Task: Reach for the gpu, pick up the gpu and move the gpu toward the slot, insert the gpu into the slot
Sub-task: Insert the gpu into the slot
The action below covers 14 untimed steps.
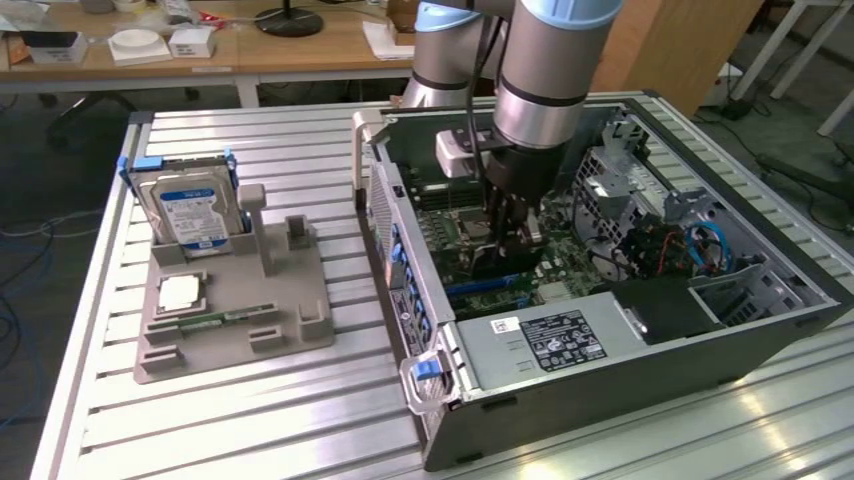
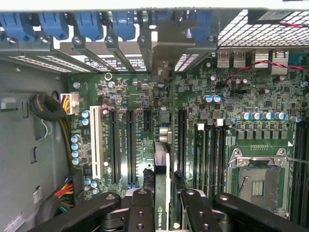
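Tool: my tool (image 2: 166, 203) is clamped on the gpu (image 2: 162, 169), one black finger on each face of the card, so the board hangs edge-on between them.
Tool in the exterior view: my tool (image 1: 514, 240) is down inside the open computer case (image 1: 747, 330), just above the motherboard (image 1: 461, 225).
Gpu position: directly below my tool, over the motherboard (image 2: 231, 96), its thin edge running parallel to the expansion slots (image 2: 130, 140); I cannot tell whether its lower edge touches a slot yet.
Why held so: gripped by the flat faces, the card keeps its connector edge pointing down at the board, and its far end heads toward the rear bracket bays with blue latches (image 2: 87, 24).
Task stage: I judge the card is picked and carried over, with the insertion under way or about to seat.
Writing on gpu: a green logo patch sits near my fingers, its letters reading NVIDIA.
Other labels: the power supply (image 1: 561, 345) carries a white-and-black sticker, illegible; the hard drive (image 1: 187, 205), well away from my tool on the grey fixture (image 1: 227, 330) on the worktop (image 1: 267, 430), shows a blue-and-white label, unreadable.
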Motion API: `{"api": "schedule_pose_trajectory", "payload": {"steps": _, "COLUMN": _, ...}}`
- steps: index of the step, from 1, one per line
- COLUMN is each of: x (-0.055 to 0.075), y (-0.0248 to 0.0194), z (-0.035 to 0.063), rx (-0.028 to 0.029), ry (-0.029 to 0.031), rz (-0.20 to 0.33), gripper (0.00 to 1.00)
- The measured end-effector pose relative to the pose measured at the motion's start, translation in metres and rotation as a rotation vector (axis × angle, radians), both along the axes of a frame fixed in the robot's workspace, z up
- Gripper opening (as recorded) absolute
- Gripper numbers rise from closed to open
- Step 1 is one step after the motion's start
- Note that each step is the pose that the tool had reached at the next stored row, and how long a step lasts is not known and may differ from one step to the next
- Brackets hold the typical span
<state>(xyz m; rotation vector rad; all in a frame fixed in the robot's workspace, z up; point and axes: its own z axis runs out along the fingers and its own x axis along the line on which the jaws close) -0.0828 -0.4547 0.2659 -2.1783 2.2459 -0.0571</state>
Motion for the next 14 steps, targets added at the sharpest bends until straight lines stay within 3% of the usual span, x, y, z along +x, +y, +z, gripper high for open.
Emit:
{"api": "schedule_pose_trajectory", "payload": {"steps": 4, "x": -0.0003, "y": -0.0022, "z": 0.0, "rx": 0.0, "ry": 0.0, "rz": 0.0, "gripper": 0.26}}
{"api": "schedule_pose_trajectory", "payload": {"steps": 14, "x": -0.004, "y": -0.0023, "z": -0.0002, "rx": -0.0002, "ry": 0.0, "rz": 0.001, "gripper": 0.26}}
